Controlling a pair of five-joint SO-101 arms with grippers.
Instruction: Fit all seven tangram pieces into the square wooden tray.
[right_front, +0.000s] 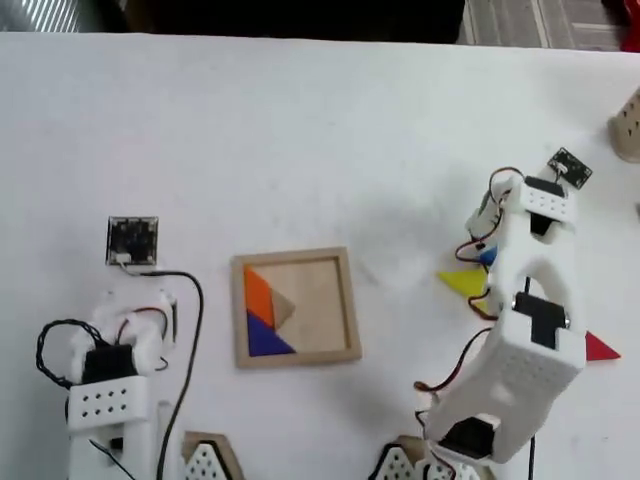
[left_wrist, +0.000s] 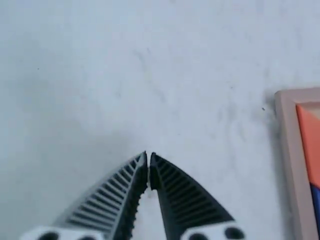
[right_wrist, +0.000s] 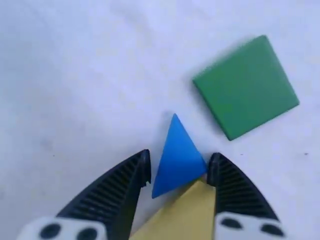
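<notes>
The white tabletop (right_front: 300, 130) runs back to a dark strip of room beyond its far edge. The square wooden tray (right_front: 290, 258) lies near the middle of the near edge. An orange piece (right_front: 258, 293) and a purple piece (right_front: 262, 337) sit inside it, against the wall that faces the left arm. A small circuit board (right_front: 132, 240) lies toward the left edge, and a red triangle (right_front: 600, 348) lies close to the right edge.

The left tool (left_wrist: 148, 157) is closed tip to tip with nothing between its fingers. It is over bare tabletop, with the tray's rim just beside it.

The right tool (right_wrist: 180, 155) stands partly open. Its fingers are on either side of a blue triangle (right_wrist: 177, 157), and whether they press it I cannot tell. That piece touches a yellow triangle (right_wrist: 180, 217), and a green square (right_wrist: 246, 86) lies near.
</notes>
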